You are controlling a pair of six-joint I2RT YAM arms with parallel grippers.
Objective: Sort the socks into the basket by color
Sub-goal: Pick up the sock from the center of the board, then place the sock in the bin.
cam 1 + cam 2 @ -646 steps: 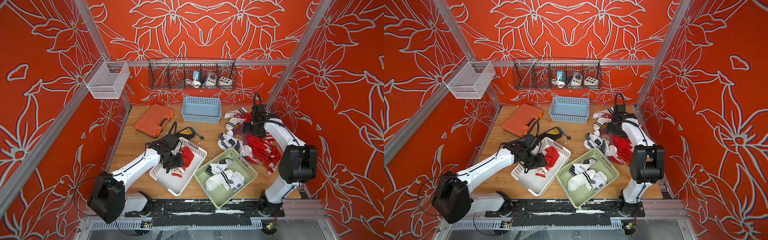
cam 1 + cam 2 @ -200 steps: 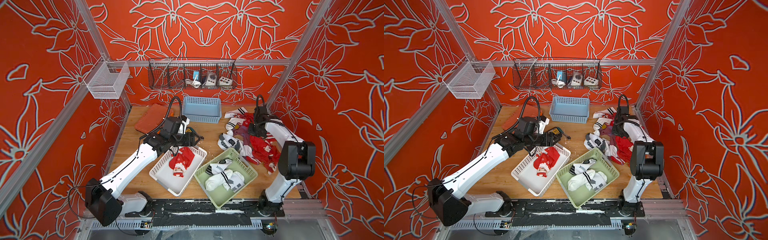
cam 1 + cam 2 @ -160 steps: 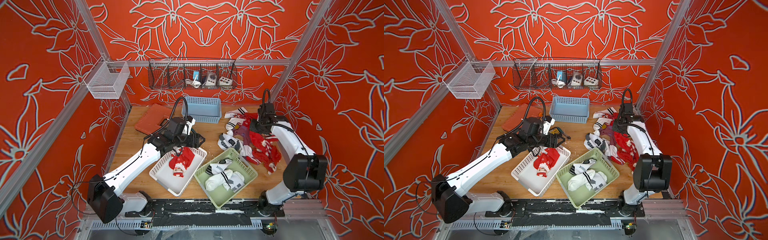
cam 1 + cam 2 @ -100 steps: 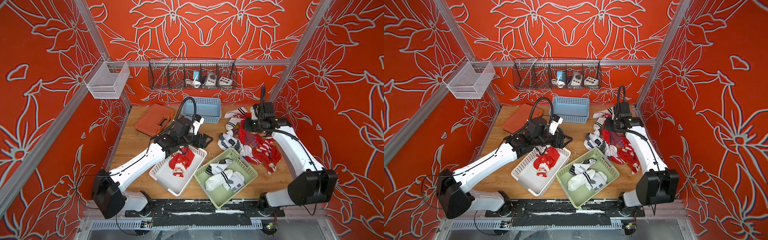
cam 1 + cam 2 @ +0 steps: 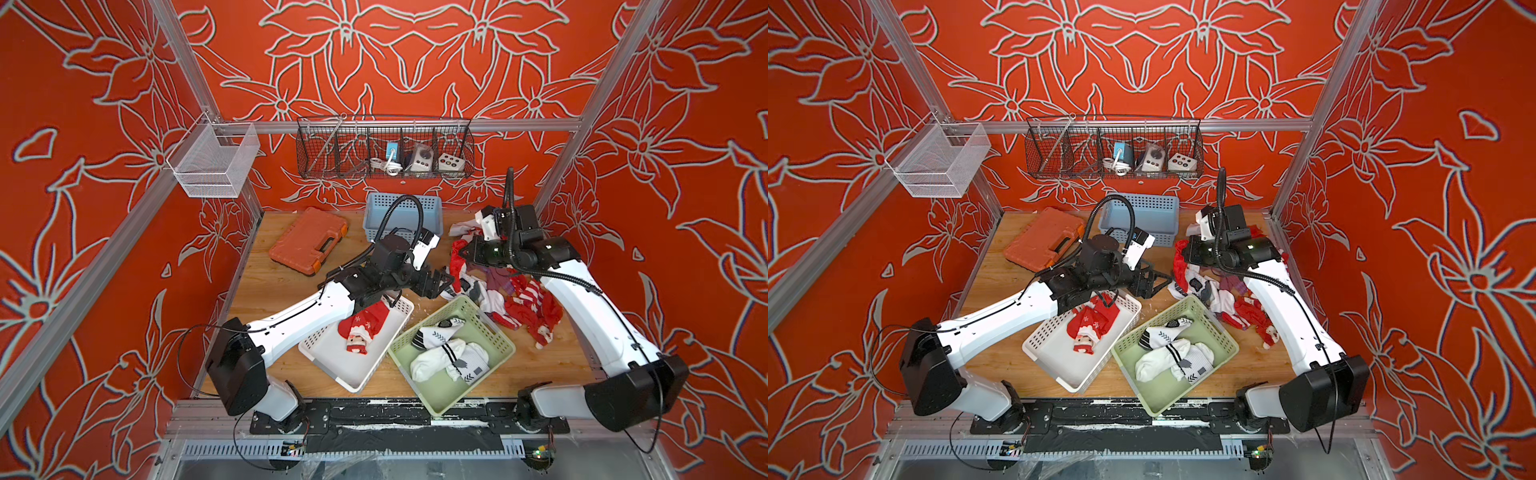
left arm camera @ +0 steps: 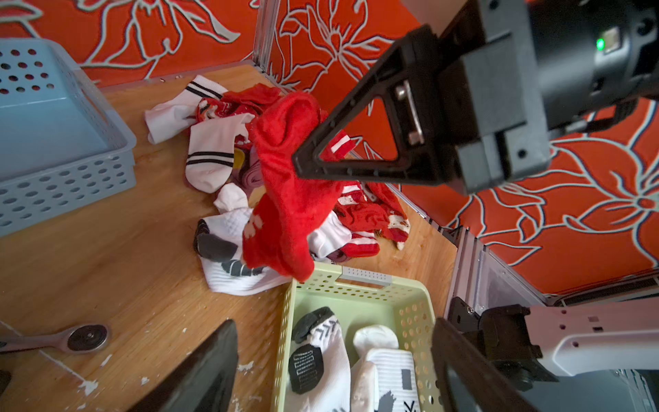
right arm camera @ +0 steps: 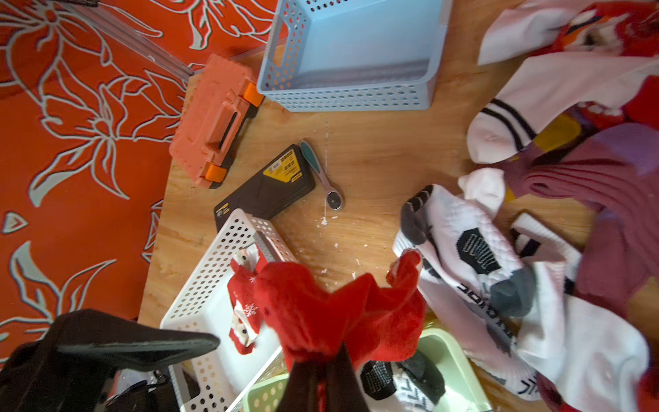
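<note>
My right gripper (image 5: 462, 254) is shut on a red sock (image 6: 285, 199), which hangs in the air at the left edge of the loose pile of socks (image 5: 513, 297). The pile mixes red, white and purple socks (image 7: 606, 171). My left gripper (image 5: 441, 283) stands open just left of the hanging sock, with nothing between its fingers (image 6: 199, 371). The white basket (image 5: 345, 370) holds red socks (image 5: 361, 328). The green basket (image 5: 446, 392) holds white socks (image 5: 444, 357). In the right wrist view the red sock (image 7: 338, 314) bunches out of the shut gripper (image 7: 324, 364).
A blue basket (image 5: 403, 212) stands at the back with nothing in it. An orange tool case (image 5: 309, 241) lies at the back left, with a black case (image 7: 265, 185) and a ratchet (image 7: 322, 176) beside the white basket. A wire rack (image 5: 384, 153) hangs on the back wall.
My left arm left the white basket and swung right toward the pile, its jaws opening. My right gripper lifted the red sock off the pile and carried it left.
</note>
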